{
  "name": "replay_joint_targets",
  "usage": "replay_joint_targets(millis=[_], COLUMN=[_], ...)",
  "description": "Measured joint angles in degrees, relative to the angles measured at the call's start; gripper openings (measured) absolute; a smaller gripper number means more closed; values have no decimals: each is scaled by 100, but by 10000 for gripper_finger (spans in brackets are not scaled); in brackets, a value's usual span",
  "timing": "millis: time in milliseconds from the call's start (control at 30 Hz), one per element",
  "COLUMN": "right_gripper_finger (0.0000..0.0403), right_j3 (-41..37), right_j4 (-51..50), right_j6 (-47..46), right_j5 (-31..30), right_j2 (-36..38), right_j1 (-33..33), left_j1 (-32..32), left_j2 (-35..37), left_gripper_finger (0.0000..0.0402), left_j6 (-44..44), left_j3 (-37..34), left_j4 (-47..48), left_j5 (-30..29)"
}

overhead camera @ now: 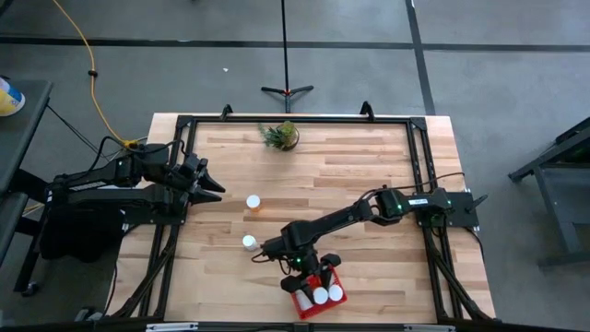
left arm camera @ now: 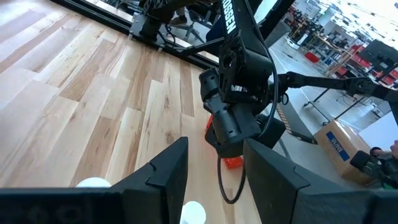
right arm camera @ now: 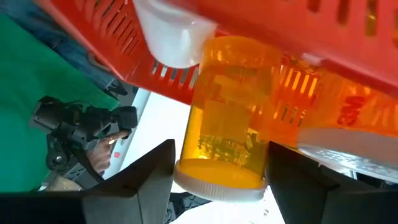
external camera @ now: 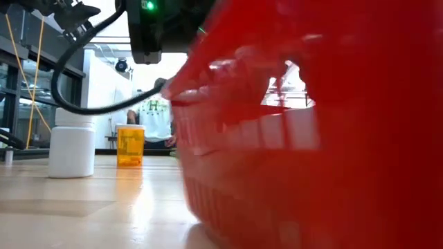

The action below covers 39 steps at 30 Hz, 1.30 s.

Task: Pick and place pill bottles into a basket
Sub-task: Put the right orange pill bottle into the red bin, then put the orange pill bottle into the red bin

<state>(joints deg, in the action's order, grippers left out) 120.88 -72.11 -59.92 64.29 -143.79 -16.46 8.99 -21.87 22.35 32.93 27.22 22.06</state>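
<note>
The red basket [overhead camera: 318,300] stands near the table's front edge and fills the low view [external camera: 311,138]. It holds several white-capped pill bottles [overhead camera: 320,295]. My right gripper [overhead camera: 312,272] reaches into it with an orange pill bottle [right arm camera: 227,118] between its fingers. Two more bottles stand upright on the table to the basket's left, one [overhead camera: 253,201] farther back and one [overhead camera: 249,242] nearer, which shows white in the low view [external camera: 71,149]. My left gripper [overhead camera: 214,189] hovers at the table's left, its fingers [left arm camera: 165,171] apart with nothing between them. My right gripper has the bottle's orange body [right arm camera: 199,143], close to its white cap [right arm camera: 217,180], between its two fingers. The fingers slant down into the basket from its far side. The bottle sits inside the basket's red wall [right arm camera: 155,81] beside other bottles; what it rests on is hidden.
A small green potted plant [overhead camera: 281,136] stands at the table's far edge. Black frame rails [overhead camera: 419,175] run along the table's left, right and far sides. Bare wood lies between the two arms.
</note>
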Motion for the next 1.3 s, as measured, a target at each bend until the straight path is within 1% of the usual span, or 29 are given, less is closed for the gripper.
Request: replay_joint_targets(millis=[233,833,1100,1233,1300], right_gripper_finger=[231,232,232,232,232], right_j3=[0,21,22,33,169], right_j4=[-387,-348,-332,-263,-290], right_j6=[190,341,490,514,542], right_j5=[-85,-50,284,279,211], right_j2=[2,2,2,81,96], right_j1=[34,66,94,161,204], left_j1=[-1,-1,0,-2,-2], left_j2=[-1,1,1,1,-2], left_gripper_finger=[191,191,191,191,191], left_j6=[1,2,-4,-81,-90], left_j3=[0,0,0,0,0], left_j4=[0,0,-1,-3,-2], left_j5=[-2,1,1,1,1])
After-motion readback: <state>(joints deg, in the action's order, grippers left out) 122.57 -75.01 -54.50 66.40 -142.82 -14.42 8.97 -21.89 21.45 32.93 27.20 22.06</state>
